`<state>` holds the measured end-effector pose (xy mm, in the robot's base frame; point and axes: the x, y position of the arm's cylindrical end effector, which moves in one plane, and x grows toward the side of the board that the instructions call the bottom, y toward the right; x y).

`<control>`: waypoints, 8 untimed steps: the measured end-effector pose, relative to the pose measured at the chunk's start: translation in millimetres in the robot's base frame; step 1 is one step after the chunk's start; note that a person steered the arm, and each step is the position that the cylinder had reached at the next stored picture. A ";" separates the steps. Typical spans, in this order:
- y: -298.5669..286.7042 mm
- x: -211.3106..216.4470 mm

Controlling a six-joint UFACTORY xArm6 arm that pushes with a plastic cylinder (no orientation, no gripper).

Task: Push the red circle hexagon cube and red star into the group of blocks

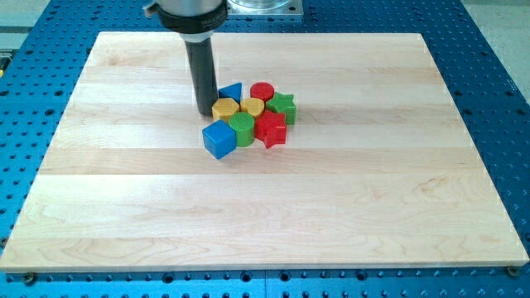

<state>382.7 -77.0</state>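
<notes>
A tight cluster of blocks sits just above the board's centre. The red cylinder [262, 91] is at its top, the red star [271, 129] at its lower right, touching the others. The cluster also holds a blue triangle [230, 92], a yellow hexagon [225, 108], a yellow round block [252, 107], a green star [282, 105], a green round block [243, 128] and a blue cube [219, 139]. My tip [204, 111] stands on the board just left of the yellow hexagon and the blue triangle, at the cluster's left edge.
The wooden board [265, 215] lies on a blue perforated table [505, 99]. The arm's dark rod [201, 66] comes down from the view's top, left of centre.
</notes>
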 end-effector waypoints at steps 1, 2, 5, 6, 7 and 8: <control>-35.4 3.4; -62.3 48.1; -14.8 84.2; 3.0 85.4; 6.0 85.3; 6.0 94.6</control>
<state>477.3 -71.0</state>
